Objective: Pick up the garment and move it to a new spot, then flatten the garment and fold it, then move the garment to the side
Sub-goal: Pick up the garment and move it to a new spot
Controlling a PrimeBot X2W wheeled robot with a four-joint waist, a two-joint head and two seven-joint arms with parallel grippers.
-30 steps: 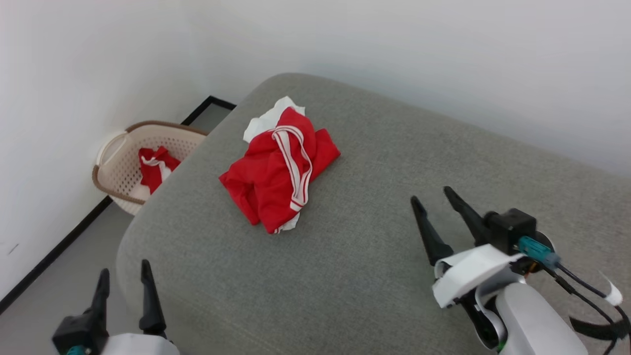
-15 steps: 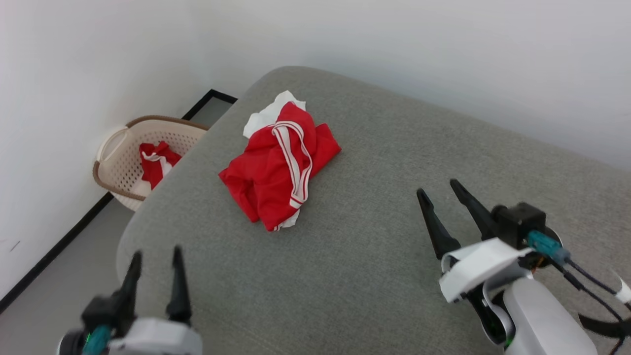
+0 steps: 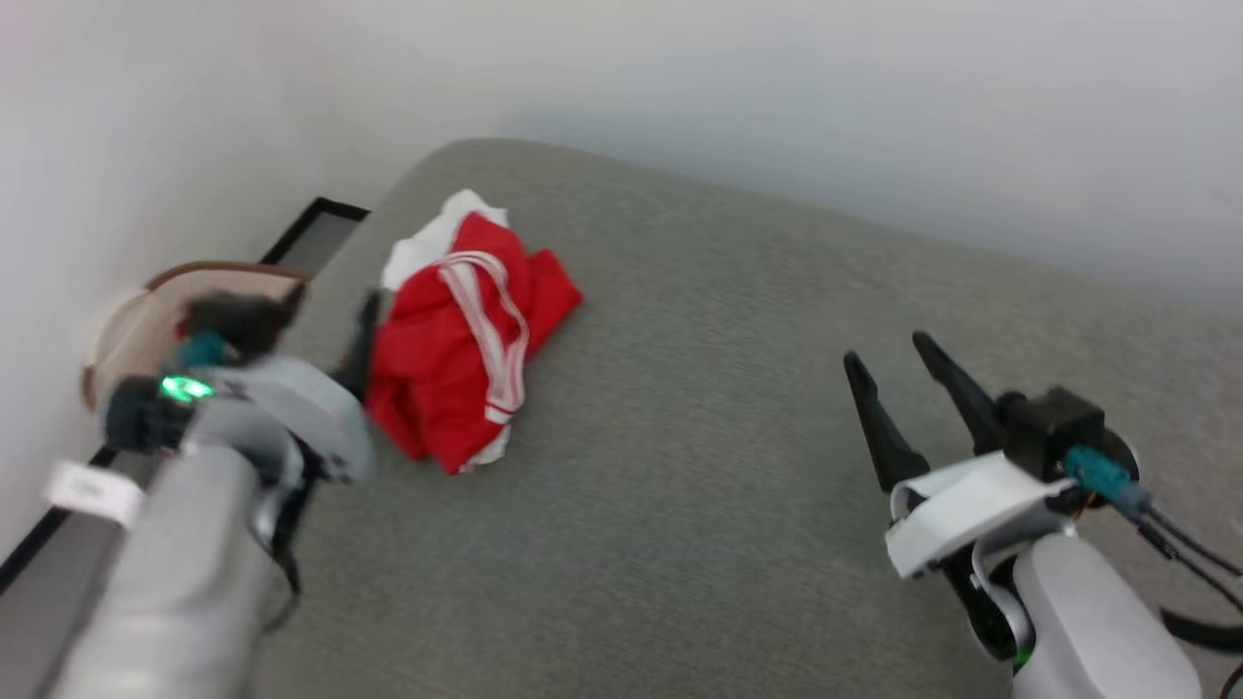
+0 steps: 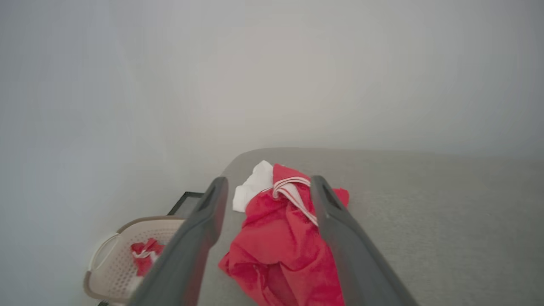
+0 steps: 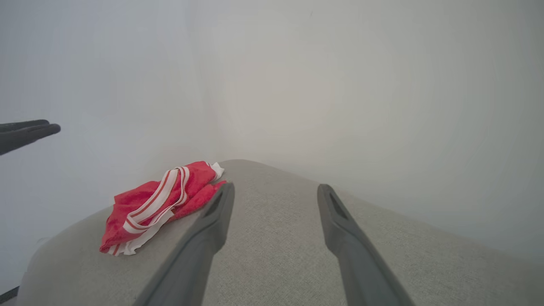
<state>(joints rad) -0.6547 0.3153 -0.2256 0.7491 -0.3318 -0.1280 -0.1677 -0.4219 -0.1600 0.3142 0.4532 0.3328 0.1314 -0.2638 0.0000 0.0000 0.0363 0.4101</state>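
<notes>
The garment is a crumpled red heap with white parts and striped trim, lying at the far left of a grey cushion. My left gripper, blurred, hangs open just left of the heap, above the cushion's edge. In the left wrist view, the left gripper frames the garment between its spread fingers without touching it. My right gripper is open and empty over the cushion's right side, well away from the heap. From the right wrist the garment lies left of the right gripper.
A pale perforated basket stands on the floor left of the cushion, partly behind my left arm, with another red cloth inside. White walls close off the back and left. The left gripper's fingers enter the right wrist view's left edge.
My left arm has risen from the lower left and swung forward to the garment's left side. The head camera has turned, shifting the whole picture left. The right gripper has moved a little to the right.
</notes>
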